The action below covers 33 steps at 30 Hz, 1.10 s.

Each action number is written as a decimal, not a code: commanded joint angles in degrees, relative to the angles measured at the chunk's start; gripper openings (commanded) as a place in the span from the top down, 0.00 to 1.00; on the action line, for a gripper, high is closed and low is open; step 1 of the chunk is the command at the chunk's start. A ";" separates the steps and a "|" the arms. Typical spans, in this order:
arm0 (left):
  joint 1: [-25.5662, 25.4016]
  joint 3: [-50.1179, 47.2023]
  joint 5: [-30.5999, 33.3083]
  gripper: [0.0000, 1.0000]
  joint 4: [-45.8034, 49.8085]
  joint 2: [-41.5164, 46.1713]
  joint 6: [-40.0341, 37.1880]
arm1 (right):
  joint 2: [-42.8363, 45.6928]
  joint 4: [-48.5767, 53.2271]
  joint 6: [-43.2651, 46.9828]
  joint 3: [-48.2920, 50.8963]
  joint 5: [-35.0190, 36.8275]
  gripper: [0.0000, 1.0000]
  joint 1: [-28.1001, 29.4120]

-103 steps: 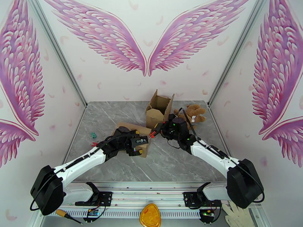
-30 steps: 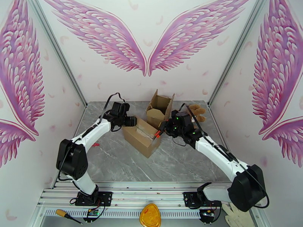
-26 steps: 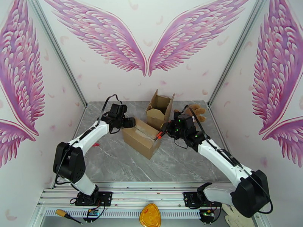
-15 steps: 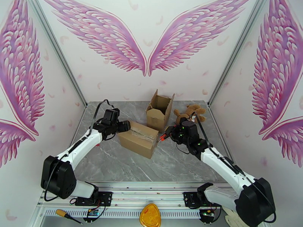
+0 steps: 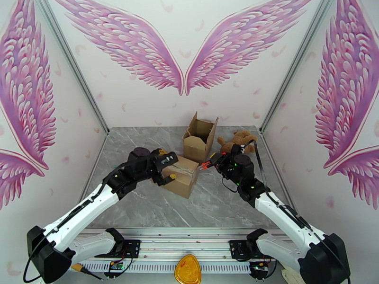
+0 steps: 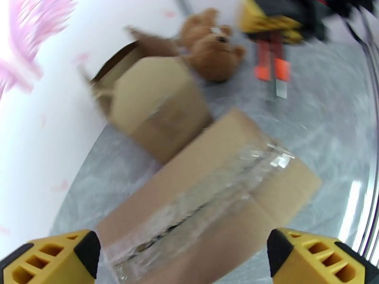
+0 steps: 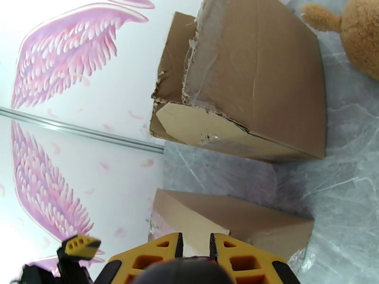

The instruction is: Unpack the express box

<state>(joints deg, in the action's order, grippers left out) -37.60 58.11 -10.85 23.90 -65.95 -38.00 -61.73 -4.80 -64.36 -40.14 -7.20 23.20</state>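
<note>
The right gripper (image 7: 196,247) shows its yellow fingers (image 7: 151,256) set close, with a narrow gap between them. Just to their left, the taped express box (image 7: 237,216) lies on the grey marble table (image 7: 227,171). Farther back stands an opened cardboard box (image 7: 256,76) with torn flaps, and a brown teddy bear (image 7: 360,34) sits to its right. Pink wings cover the white wall (image 7: 71,57).

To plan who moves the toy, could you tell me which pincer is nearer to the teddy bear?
Right. The right pincer is just left of the teddy bear; the left pincer hangs over the taped box, farther left.
</note>
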 commanded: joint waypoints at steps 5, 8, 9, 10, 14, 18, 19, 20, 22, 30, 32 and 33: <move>-6.08 2.25 -0.17 0.01 4.60 -7.28 -18.88 | -3.19 -3.64 -1.04 0.02 2.16 1.00 1.75; -7.30 2.95 0.00 0.01 2.98 -9.80 -19.23 | -3.43 -2.23 -0.43 -0.20 3.26 1.00 2.41; -7.48 3.10 0.10 0.01 2.23 -10.58 -19.23 | -3.38 -1.73 -0.29 -0.13 3.58 1.00 2.59; -7.66 3.13 -0.01 0.01 1.54 -11.34 -19.24 | -3.39 -1.71 -0.12 0.03 3.72 1.00 2.79; -8.34 3.33 0.86 0.01 -1.36 -13.85 -18.63 | -3.65 -1.36 -0.31 0.91 4.12 1.00 3.38; -8.97 2.66 2.71 0.01 -5.39 -15.20 -16.25 | -4.05 -1.44 -0.83 1.87 4.03 1.00 4.26; -9.11 2.41 3.21 0.01 -6.35 -15.46 -15.64 | -4.09 -1.36 -0.94 2.15 3.99 1.00 4.58; -9.18 2.13 3.82 0.01 -7.39 -15.72 -15.07 | -4.00 -1.35 -1.03 2.53 4.03 1.00 4.80; -9.24 1.85 4.67 0.01 -8.99 -16.30 -13.66 | -3.92 -1.16 -1.55 3.30 4.00 1.00 5.14; -9.58 2.01 8.59 0.01 -13.35 -19.46 -10.73 | -4.63 -4.13 -5.91 6.37 2.24 1.00 7.07; -9.59 2.20 10.14 0.01 -14.20 -20.21 -10.20 | -4.37 -5.56 -7.81 7.70 1.78 1.00 7.21; -9.61 2.44 10.64 0.01 -14.61 -20.59 -9.72 | -4.36 -5.60 -8.49 7.94 1.31 1.00 7.25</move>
<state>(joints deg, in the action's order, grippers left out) -47.37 59.37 -5.43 15.38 -84.58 -49.54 -65.39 -12.45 -70.41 -34.92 -1.61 28.18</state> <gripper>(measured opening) 0.988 0.210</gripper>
